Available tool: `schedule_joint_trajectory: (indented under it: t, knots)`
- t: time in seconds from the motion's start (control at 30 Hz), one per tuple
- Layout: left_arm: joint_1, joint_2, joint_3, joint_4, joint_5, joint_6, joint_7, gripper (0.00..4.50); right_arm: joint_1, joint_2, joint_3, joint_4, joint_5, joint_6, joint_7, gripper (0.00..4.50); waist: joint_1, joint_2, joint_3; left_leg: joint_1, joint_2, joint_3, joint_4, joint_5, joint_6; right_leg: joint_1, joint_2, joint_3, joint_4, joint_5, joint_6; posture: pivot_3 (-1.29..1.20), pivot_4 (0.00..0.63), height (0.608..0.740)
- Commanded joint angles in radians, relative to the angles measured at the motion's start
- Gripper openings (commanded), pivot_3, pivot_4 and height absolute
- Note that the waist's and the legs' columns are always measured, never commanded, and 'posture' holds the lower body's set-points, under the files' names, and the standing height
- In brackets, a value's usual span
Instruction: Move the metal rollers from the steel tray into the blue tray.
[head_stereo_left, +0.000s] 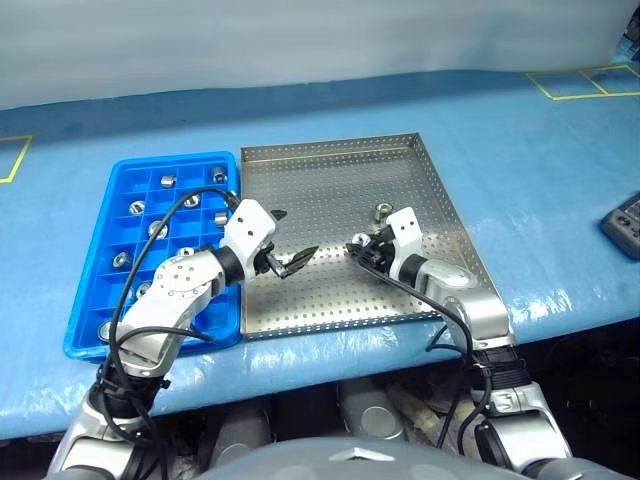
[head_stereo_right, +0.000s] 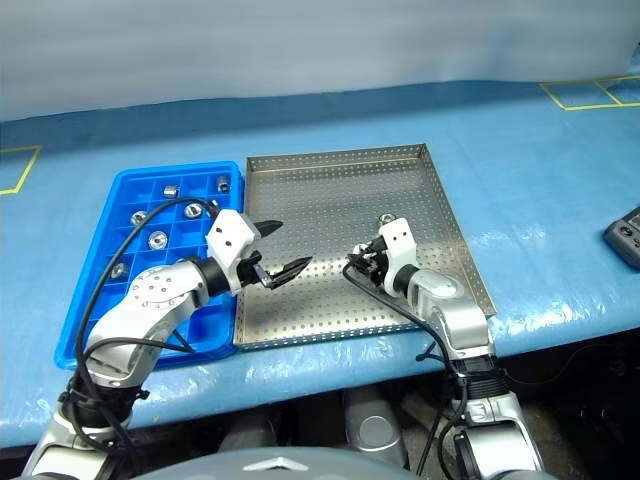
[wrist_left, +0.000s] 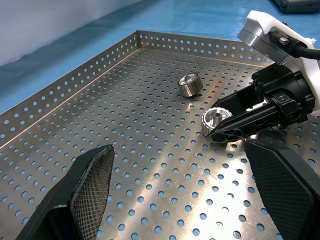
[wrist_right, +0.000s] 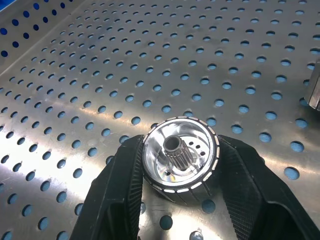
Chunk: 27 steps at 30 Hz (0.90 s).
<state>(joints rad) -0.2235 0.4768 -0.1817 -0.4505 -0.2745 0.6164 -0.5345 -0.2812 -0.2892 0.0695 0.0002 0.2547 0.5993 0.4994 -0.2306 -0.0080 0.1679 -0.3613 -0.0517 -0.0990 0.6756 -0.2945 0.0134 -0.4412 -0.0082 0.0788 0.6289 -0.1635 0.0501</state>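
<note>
Your right pincer (wrist_right: 181, 165) is clamped on one metal roller (wrist_right: 180, 159) low over the steel tray (head_stereo_left: 330, 190). Your left pincer (head_stereo_left: 288, 240) hangs spread apart beside the blue tray (head_stereo_left: 90, 300). Second roller (wrist_left: 190, 84) lies loose nearby.

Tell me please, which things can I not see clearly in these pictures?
- Blue tray: left arm covers its near compartments in the eye views.
- Second roller: cut by the right wrist view's edge.
- Dark device on the table: cut by the eye view's edge.
- Roller in the right gripper: underside hidden, lifted or not unclear.
</note>
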Motion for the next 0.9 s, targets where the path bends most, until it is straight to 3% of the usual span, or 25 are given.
schedule_joint_trajectory:
  t: [0.03,0.3,0.43,0.73,0.9]
  knots:
    - [0.019,0.021,0.042,-0.070,-0.001,-0.003,0.002,4.50,-0.017,-0.016,-0.020,-0.084,0.006,-0.024,0.003,1.86,0.000,0.000,0.000,0.000,0.000,0.000,0.000,0.000,0.000,0.000,0.000,0.000,0.000,0.000,0.000,-0.23,0.150,0.740]
    - [0.190,0.102,0.219,-0.220,-0.018,0.070,0.047,4.50,-0.117,-0.011,0.053,-0.187,0.038,-0.019,0.092,1.86,0.004,0.000,0.000,0.000,0.002,0.001,0.000,0.000,0.000,-0.001,0.000,0.001,0.001,-0.002,0.003,-0.14,0.150,0.740]
    - [0.321,0.104,0.344,-0.310,-0.025,0.115,0.084,4.50,-0.189,0.027,0.131,-0.170,0.045,-0.024,0.154,1.86,0.035,0.000,0.000,0.000,0.002,0.001,0.000,0.000,0.000,-0.001,0.001,0.001,0.001,-0.002,0.002,-0.05,0.150,0.740]
    - [0.588,0.035,0.527,-0.490,-0.027,0.163,0.156,4.50,-0.271,0.105,0.295,-0.065,0.023,-0.064,0.286,1.86,0.185,-0.001,0.000,-0.001,0.002,-0.003,0.000,0.000,-0.001,-0.001,-0.001,-0.005,-0.002,0.001,-0.004,0.14,0.150,0.740]
    - [0.689,-0.009,0.569,-0.551,-0.024,0.166,0.181,4.50,-0.297,0.144,0.330,0.005,0.029,-0.074,0.340,1.86,0.235,-0.002,0.000,-0.002,0.001,-0.008,0.000,0.000,-0.002,0.001,-0.001,-0.010,-0.002,-0.001,-0.007,0.19,0.150,0.740]
